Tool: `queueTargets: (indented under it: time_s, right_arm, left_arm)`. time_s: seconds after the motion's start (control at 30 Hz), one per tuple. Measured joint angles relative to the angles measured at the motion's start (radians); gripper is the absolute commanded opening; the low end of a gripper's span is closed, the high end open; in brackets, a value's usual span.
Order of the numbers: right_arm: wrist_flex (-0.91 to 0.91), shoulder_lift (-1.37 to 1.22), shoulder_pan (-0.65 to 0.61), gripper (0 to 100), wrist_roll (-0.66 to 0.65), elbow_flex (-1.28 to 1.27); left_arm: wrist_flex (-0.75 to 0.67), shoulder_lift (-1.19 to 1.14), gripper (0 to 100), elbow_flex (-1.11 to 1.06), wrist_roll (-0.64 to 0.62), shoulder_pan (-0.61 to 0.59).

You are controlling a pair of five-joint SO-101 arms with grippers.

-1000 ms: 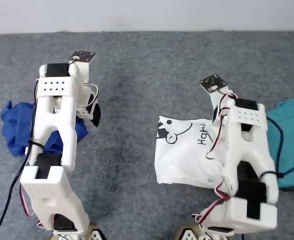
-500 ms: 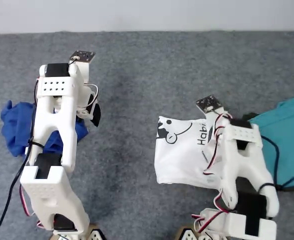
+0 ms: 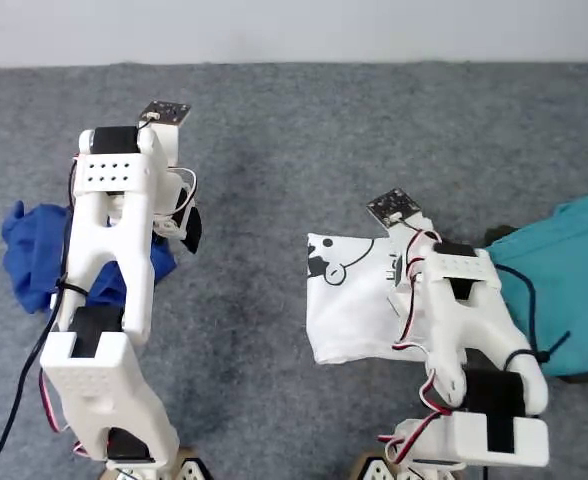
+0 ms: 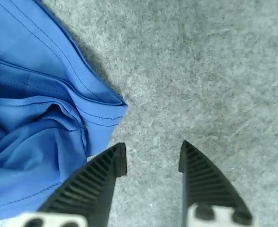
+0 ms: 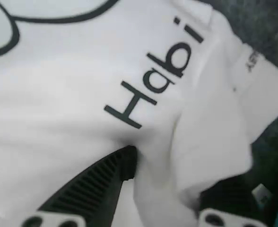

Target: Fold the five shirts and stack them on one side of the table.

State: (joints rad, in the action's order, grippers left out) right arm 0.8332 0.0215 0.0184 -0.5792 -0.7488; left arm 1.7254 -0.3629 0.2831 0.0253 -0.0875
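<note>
A white shirt [image 3: 349, 310] with black print lies mostly flat at centre right on the grey table. My right gripper [image 5: 165, 184] is down on it, closing on a thick fold of the white shirt [image 5: 82, 71]; cloth drapes over one finger. A teal shirt [image 3: 564, 290] lies folded at the right edge, partly under the right arm. At the left, a blue shirt [image 3: 29, 255] lies in a heap. My left gripper [image 4: 151, 158] hovers open just beside the blue shirt [image 4: 30, 118], with only bare table between its fingers.
The grey felt-like table [image 3: 274, 150] has free room across the middle and the far side. A pale wall runs along the far edge. Both arm bases stand at the near edge.
My right arm has drawn back and to the left, and the white shirt has shifted left with it. The left arm and the blue shirt have not moved.
</note>
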Motion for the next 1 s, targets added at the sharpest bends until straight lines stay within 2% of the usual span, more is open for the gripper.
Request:
queueTargets:
  time_s: [0.13, 0.43, 0.73, 1.0]
  right_arm:
    - [-0.014, 0.0, -0.006, 4.2, 0.002, 0.0]
    - [-0.009, -0.008, -0.006, 0.9, 0.009, 0.028]
    - [0.12, -0.044, -0.011, 0.9, 0.176, 0.293]
    - [0.285, -0.046, 0.081, 0.9, 0.318, 0.56]
  left_arm:
    - [0.0, 0.0, 19, 0.0, 0.0, 0.0]
    - [0.0, 0.0, 19, 0.0, 0.0, 0.0]
    - [0.0, 0.0, 19, 0.0, 0.0, 0.0]
    - [0.0, 0.0, 19, 0.0, 0.0, 0.0]
